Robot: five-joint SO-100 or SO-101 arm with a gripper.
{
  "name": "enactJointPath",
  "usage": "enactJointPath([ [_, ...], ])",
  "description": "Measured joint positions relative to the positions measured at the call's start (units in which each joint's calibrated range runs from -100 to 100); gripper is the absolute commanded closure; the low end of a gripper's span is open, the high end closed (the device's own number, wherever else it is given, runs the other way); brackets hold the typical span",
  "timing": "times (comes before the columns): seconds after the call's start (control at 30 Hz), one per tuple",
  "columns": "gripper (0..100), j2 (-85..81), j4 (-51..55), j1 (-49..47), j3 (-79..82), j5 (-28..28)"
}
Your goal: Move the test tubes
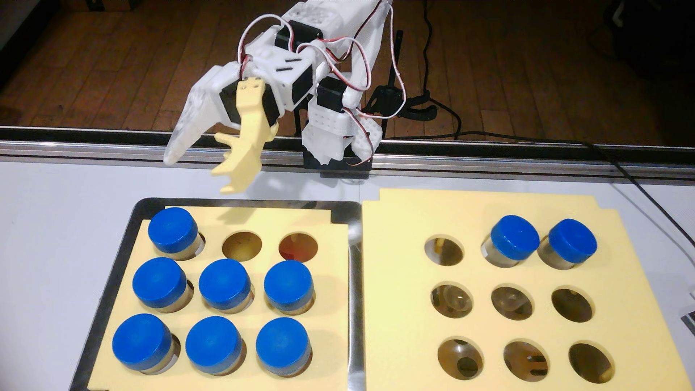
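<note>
Spread apart and holding nothing, the two jaws of the gripper (197, 175) are hanging in the air over the bare white table (56, 225), just beyond the far edge of the left rack (331, 270) in the fixed view. One finger is white and translucent, the other pale yellow, and both are pointing down and to the left, clear of everything below them.

Directly nearer than the tips, the far-left test tube (173, 230) is sitting upright in its hole at the far-left corner of that rack, and the two holes to its right in the same row are standing open. Six more of the test tubes are filling the middle and near rows of the left rack, their blue caps close together but not touching. A dark metal tray (124, 244) is framing this rack, its rim running along the far, left and right edges.

Just beside the tray's right rim, the right rack (395, 285) is lying on the table. Two test tubes are sitting in its far row, one in the middle hole (514, 237) and one in the right hole (572, 241), almost touching. The remaining seven holes are standing open. The arm's base (338, 150) is sitting on the rail (113, 148) at the table's far edge, between the two racks.
</note>
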Motion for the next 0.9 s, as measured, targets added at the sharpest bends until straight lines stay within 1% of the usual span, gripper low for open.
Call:
enactJointPath([
  [0.1,68,0.93,0.0,1.76,0.0,1.43],
  [0.23,68,5.68,0.0,1.32,-0.47,3.01],
  [0.47,69,14.66,-3.47,0.18,-5.9,4.03],
  [0.7,69,20.17,-3.85,0.44,-10.21,4.03],
  [0.73,70,20.51,-3.85,0.35,-10.4,4.03],
  [0.9,83,20.68,-3.85,0.18,-10.49,4.03],
])
